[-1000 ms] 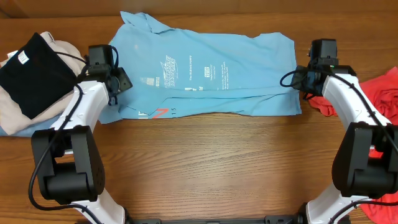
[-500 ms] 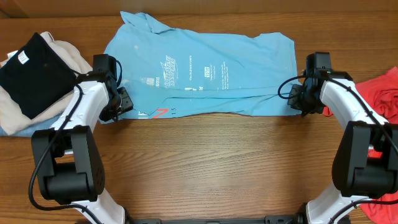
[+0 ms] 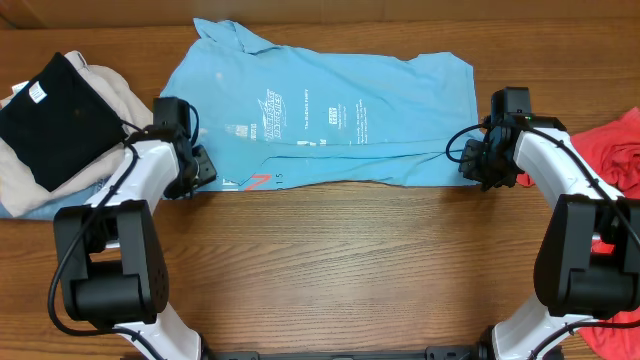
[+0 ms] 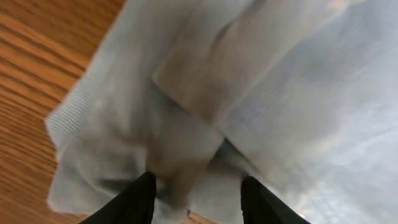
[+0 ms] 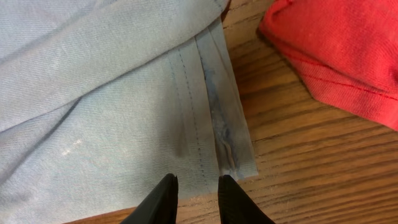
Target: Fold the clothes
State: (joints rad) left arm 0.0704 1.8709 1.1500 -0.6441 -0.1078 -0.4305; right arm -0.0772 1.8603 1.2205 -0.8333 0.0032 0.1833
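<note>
The brown wooden worktop point(image 3: 330, 260) is bare at the near side, between the two arm bases. A little farther in, both arms reach to the near edge of the light blue T-shirt with white print point(image 3: 330, 110). The shirt lies spread out flat across the far middle of the worktop, with its collar at the far left.

The left tool point(image 3: 200, 167) sits at the shirt's near left corner. In the left wrist view, the left tool point(image 4: 198, 186) has its two black fingers point(image 4: 144, 190) spread apart. A soft fold of the blue shirt point(image 4: 298, 93) bunches up between them, and the view is blurry.

The right tool point(image 3: 468, 158) sits at the shirt's near right corner. In the right wrist view, the right tool point(image 5: 196, 182) has its black fingers point(image 5: 166, 190) a little apart, right over the stitched hem at the corner. The hem lies flat on the wood and is not pinched.

Just right of that corner lies a red cloth point(image 5: 336, 56), close to the shirt but not on it. On the far left a black cloth point(image 3: 50, 120) lies on top of a beige cloth pile point(image 3: 100, 80).
</note>
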